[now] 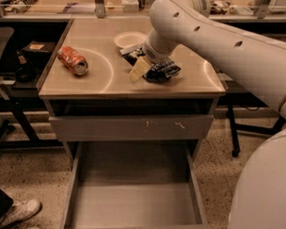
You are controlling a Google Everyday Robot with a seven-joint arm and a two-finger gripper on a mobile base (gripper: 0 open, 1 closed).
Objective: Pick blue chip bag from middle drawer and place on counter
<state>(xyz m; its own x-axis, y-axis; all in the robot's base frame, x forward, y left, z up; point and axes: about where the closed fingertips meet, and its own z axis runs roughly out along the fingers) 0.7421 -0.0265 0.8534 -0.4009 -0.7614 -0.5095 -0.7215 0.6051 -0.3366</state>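
The blue chip bag (162, 70) lies on the beige counter (102, 79), right of centre, just in front of the white bowl (129, 39). My gripper (151, 66) hangs from the big white arm directly over the bag's middle. One pale finger (139, 69) stands out in front of the bag, off its surface, so the gripper looks open. The other finger is hidden behind the wrist. The middle drawer (130, 205) is pulled out below, its flat grey floor bare.
A crushed orange soda can (73, 60) lies on the counter's left side. A closed grey drawer front with white scuffs (128, 127) sits above the open drawer. A person's shoe (17, 211) is at the lower left. My white base (267, 196) fills the lower right.
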